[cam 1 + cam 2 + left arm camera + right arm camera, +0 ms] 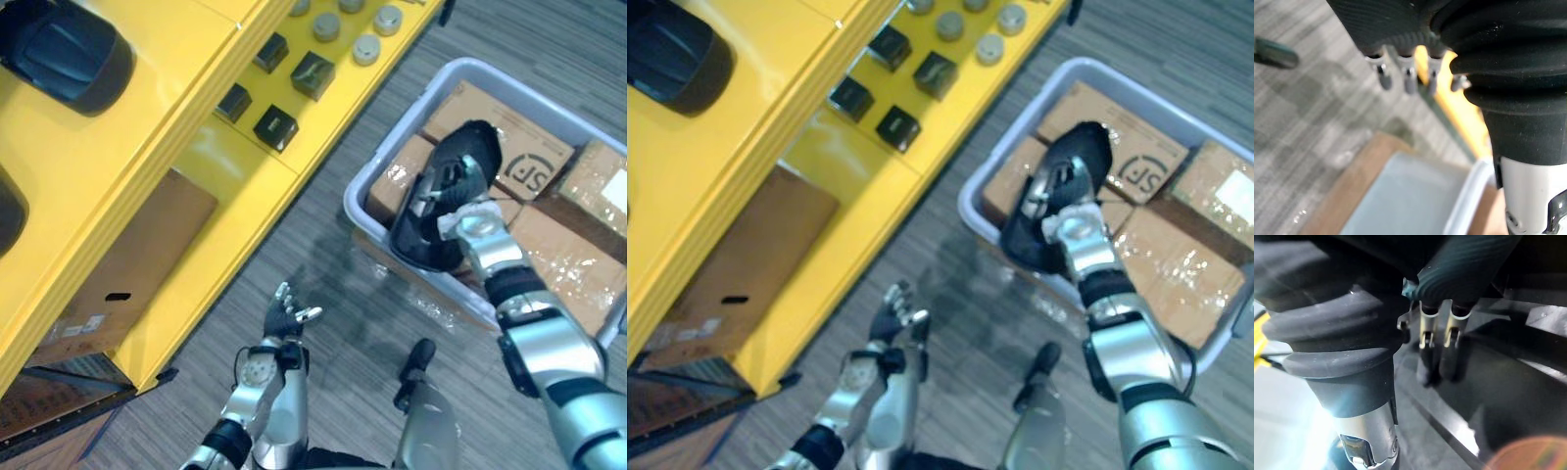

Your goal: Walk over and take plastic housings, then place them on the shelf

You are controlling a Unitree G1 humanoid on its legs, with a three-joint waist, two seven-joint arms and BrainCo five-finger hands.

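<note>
A black plastic housing point(462, 155) hangs tilted over the grey bin point(358, 201), and my right hand point(460, 217) is open at its middle. In the right wrist view the fingers point(1430, 335) press on the housing's dark inner surface point(1508, 382). The yellow shelf point(147, 127) runs along the left. Another black housing point(64, 54) lies on its top level, and a second dark one point(8, 211) sits at the left edge. Over the floor in front of the shelf, my left hand point(286, 318) is open and holds nothing, with its fingers point(1408, 78) relaxed.
Taped cardboard boxes point(549, 255) fill the bin. Small black blocks point(276, 127) and grey discs point(367, 49) sit on the shelf's lower level. A brown cardboard box point(127, 264) stands under the shelf. Striped grey floor lies between shelf and bin.
</note>
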